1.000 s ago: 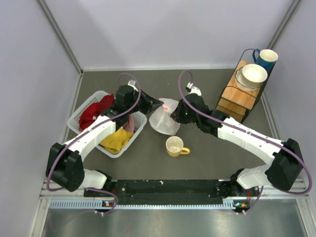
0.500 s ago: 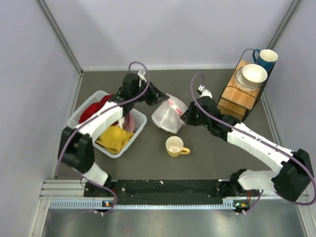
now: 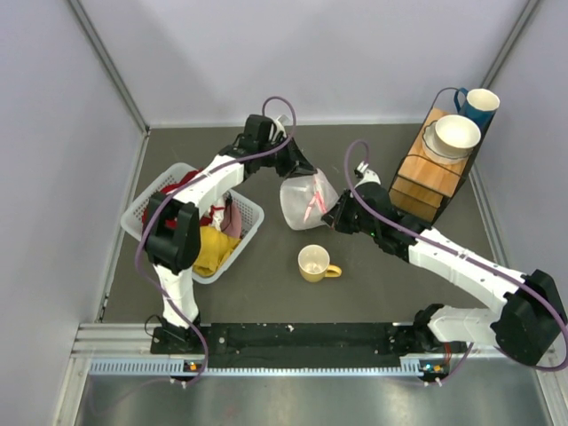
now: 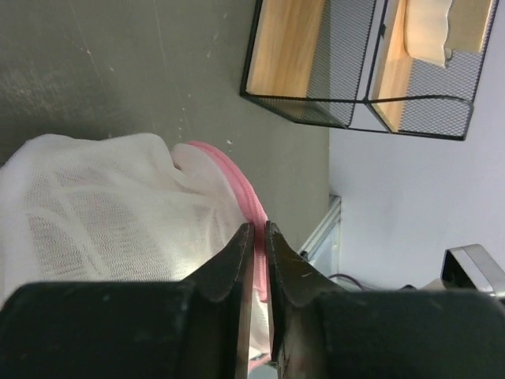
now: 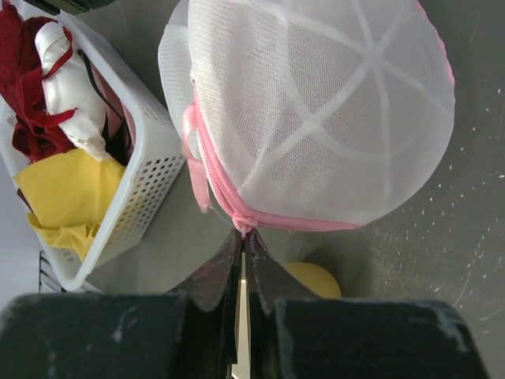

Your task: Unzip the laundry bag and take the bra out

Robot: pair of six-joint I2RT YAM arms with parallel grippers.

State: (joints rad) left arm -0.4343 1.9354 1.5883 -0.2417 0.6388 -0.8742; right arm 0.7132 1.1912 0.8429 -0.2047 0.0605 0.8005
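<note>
As both jaws pinch its trim, laundry bag [image 3: 306,202] sits btwn.

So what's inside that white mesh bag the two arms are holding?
Through the mesh of the laundry bag, only pale white bands and folds show; whether they belong to a garment cannot be told. The pink zipper looks closed where it is visible, so the contents are covered.

Left arm [image 3: 217,173] and right arm [image 3: 453,264] are both rocking smooth white shells with chunky black joints. A purple cable [image 3: 278,99] is looping off each one. Left gripper [image 4: 259,230] and right gripper [image 5: 241,234] are sporting matte black tapered fingers, looking a bit scuffed.
</note>
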